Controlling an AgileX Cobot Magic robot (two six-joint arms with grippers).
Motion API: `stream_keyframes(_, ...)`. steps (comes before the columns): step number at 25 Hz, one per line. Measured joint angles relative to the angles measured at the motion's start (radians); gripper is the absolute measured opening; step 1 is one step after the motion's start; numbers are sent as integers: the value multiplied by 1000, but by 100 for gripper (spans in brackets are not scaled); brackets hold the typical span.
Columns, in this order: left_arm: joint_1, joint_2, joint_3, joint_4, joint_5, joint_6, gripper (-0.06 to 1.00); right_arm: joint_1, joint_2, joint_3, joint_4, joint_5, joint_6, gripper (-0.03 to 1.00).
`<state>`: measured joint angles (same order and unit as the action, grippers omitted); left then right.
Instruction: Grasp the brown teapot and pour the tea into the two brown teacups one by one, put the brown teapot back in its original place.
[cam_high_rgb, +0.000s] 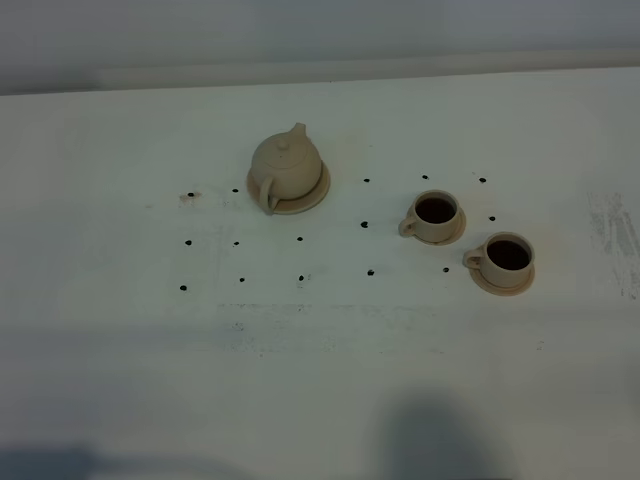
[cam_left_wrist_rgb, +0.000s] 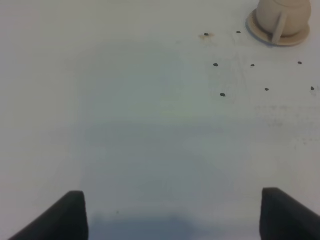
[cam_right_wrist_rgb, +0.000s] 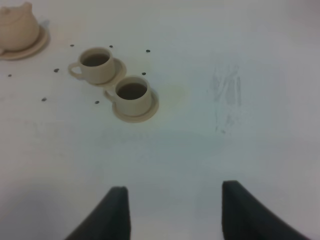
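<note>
My teapot (cam_high_rgb: 286, 168) sits upright, lid on, on its wide saucer (cam_high_rgb: 315, 193), toward the far edge of the table (cam_high_rgb: 120, 380) and a little left of its middle. The two cups (cam_high_rgb: 435, 215) (cam_high_rgb: 506, 259) stand on their small saucers, right of the middle, close together but not touching, well apart from the pot. Both look dark inside; I judge that to be tea, so both pours seem done and the pot is back in its place. If so, nothing is left but to keep my arms clear.

My left gripper (cam_left_wrist_rgb: 172, 212) hangs open and empty over bare table near the front edge, the pot far off. My right gripper (cam_right_wrist_rgb: 172, 210) is partly open and holds nothing, the cups well ahead of it.
</note>
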<state>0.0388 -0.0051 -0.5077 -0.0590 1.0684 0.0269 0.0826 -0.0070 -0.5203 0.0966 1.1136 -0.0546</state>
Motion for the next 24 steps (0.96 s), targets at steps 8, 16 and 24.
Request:
stream_keyframes(8,3,0,0,-1,0,0,67,0,0,0,0,0,0,41)
stream_keyframes(16,3,0,0,-1,0,0,67,0,0,0,0,0,0,41)
stream_keyframes(24,3,0,0,-1,0,0,67,0,0,0,0,0,0,41)
